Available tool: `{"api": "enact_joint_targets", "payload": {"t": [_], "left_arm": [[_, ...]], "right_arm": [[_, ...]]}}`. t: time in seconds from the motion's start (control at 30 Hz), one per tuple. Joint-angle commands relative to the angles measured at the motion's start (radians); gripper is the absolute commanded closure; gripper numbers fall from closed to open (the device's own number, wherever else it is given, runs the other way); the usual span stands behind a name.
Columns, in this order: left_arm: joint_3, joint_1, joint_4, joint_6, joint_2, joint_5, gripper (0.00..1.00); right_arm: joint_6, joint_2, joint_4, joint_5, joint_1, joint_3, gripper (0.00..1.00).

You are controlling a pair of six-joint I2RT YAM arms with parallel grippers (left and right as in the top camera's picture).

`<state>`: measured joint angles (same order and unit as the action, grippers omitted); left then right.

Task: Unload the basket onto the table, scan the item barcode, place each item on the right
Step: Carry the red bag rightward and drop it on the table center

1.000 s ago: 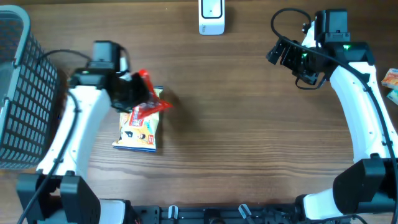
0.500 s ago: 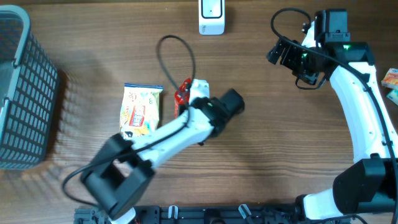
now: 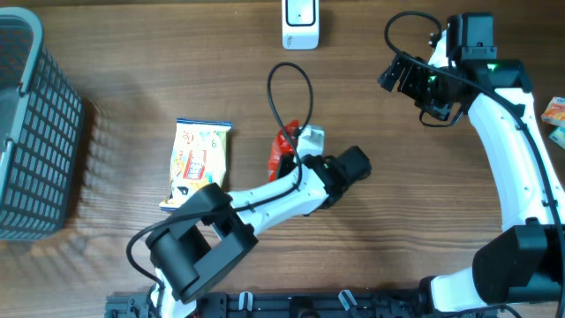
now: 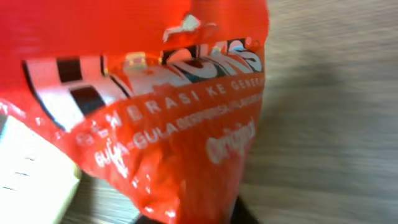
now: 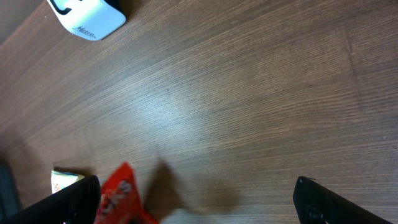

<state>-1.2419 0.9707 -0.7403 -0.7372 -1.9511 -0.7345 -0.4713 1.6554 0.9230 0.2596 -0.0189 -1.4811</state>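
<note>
The item, a red candy packet (image 3: 283, 150) with white lettering, fills the left wrist view (image 4: 155, 106). It stands upright over mid-table, and my left gripper (image 3: 293, 159) is just opening at its lower edge, with dark fingers (image 4: 245, 211) showing on either side. The white barcode scanner (image 3: 300, 24) stands at the table's far edge, well beyond the packet. My right gripper (image 3: 404, 79) hangs open at the upper right with nothing between its fingers (image 5: 68, 199). Its view takes in the packet (image 5: 121, 199) and the scanner (image 5: 84, 15).
A yellow snack bag (image 3: 199, 163) lies flat to the left of the packet. A dark mesh basket (image 3: 26, 132) fills the left edge. Small packets (image 3: 554, 110) lie at the right edge. A black cable (image 3: 291, 88) loops above the left gripper.
My left arm has swung from beside the yellow bag to mid-table, carrying the red packet rightwards. The right arm has not moved.
</note>
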Motion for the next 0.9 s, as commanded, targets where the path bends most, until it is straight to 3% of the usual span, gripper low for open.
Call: {"api": "enact_joint_targets", "payload": {"t": [0.0,0.03,0.1,0.33,0.47,0.57,0.6,0.67,0.73,0.83,0.87], "left_arm": [[0.002,0.026,-0.002,0.002,-0.007,0.132,0.67],[0.002,0.027,-0.008,0.005,-0.005,0.132,0.61],[-0.001,0.027,-0.012,0.034,0.001,0.132,0.57],[-0.111,0.010,-0.176,0.046,0.109,0.087,0.75],[-0.122,-0.019,-0.193,0.008,0.248,0.125,0.73],[-0.122,-0.069,-0.193,-0.035,0.351,0.195,0.57],[-0.122,-0.097,-0.193,-0.034,0.380,0.240,0.44],[-0.122,-0.175,-0.195,-0.034,0.422,0.365,0.34],[-0.122,-0.269,-0.212,-0.034,0.429,0.480,0.17],[-0.104,-0.429,-0.233,-0.019,0.414,0.667,0.00],[-0.095,-0.489,-0.233,0.014,0.400,0.771,0.00]], "right_arm": [[-0.007,0.010,-0.003,-0.016,-0.002,0.002,0.00],[-0.007,0.010,-0.003,-0.016,-0.002,0.002,0.00],[-0.007,0.010,-0.003,-0.016,-0.002,0.002,0.00],[-0.007,0.010,-0.003,-0.016,-0.002,0.002,0.01],[-0.007,0.010,-0.003,-0.016,-0.002,0.002,0.00],[-0.007,0.010,-0.003,-0.016,-0.002,0.002,0.00],[-0.007,0.010,-0.003,-0.016,-0.002,0.002,0.00],[-0.007,0.010,-0.003,-0.016,-0.002,0.002,0.00],[-0.007,0.010,-0.003,-0.016,-0.002,0.002,0.00],[-0.007,0.010,-0.003,-0.016,-0.002,0.002,0.00],[-0.007,0.010,-0.003,-0.016,-0.002,0.002,0.00]]}}
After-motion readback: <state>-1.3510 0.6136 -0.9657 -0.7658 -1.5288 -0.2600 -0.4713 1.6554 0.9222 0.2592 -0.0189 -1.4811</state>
